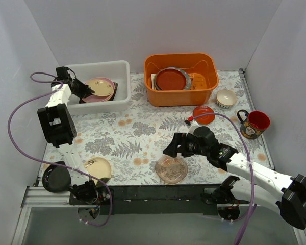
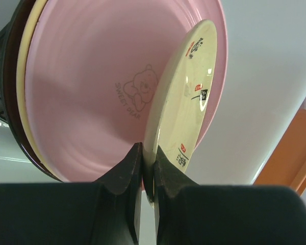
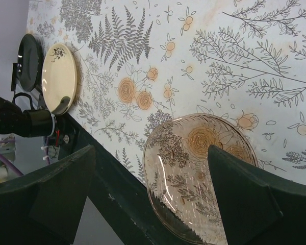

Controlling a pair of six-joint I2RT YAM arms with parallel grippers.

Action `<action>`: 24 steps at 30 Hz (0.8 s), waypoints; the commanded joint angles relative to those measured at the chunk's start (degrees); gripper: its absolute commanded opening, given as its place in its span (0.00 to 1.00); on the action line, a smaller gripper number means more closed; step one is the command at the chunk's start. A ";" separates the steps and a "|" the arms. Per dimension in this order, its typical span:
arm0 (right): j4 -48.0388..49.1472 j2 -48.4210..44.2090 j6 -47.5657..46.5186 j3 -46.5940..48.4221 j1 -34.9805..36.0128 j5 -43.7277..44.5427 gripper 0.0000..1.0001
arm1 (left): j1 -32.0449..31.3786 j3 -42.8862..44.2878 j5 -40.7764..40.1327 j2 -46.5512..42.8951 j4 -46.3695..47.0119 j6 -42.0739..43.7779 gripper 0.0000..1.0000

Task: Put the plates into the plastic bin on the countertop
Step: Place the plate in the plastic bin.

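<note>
My left gripper (image 1: 79, 88) is inside the white plastic bin (image 1: 121, 65), shut on the rim of a cream plate (image 2: 186, 102) that leans on a pink plate (image 2: 86, 92). Darker plates (image 2: 7, 76) lie under the pink one. In the left wrist view the jaws (image 2: 149, 152) pinch the cream rim. My right gripper (image 1: 176, 146) is open just above a clear pink scalloped glass plate (image 1: 171, 169), with its jaws (image 3: 153, 189) wide apart. A cream plate (image 1: 97, 167), a black plate (image 1: 56, 179) and a small red plate (image 1: 204, 115) lie on the countertop (image 1: 143, 127).
An orange tub (image 1: 209, 81) with a red plate and other dishes stands at the back, right of the bin. A cream bowl (image 1: 226, 98) and a red mug (image 1: 255, 124) stand at the right. The glass plate lies close to the table's dark front edge (image 3: 117, 199).
</note>
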 commanded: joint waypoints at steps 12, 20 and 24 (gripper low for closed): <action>4.08 0.52 -0.34 -0.21 -0.23 -1.27 0.98 | 0.87 -0.64 2.35 -1.20 0.96 0.77 0.42; 4.17 0.51 -0.34 -0.21 -0.23 -1.36 0.98 | 1.31 0.67 3.31 -0.05 -0.27 1.48 0.68; 4.08 0.25 -0.34 -0.30 -0.23 -1.27 0.98 | 1.58 1.38 3.58 0.39 -0.71 1.56 0.69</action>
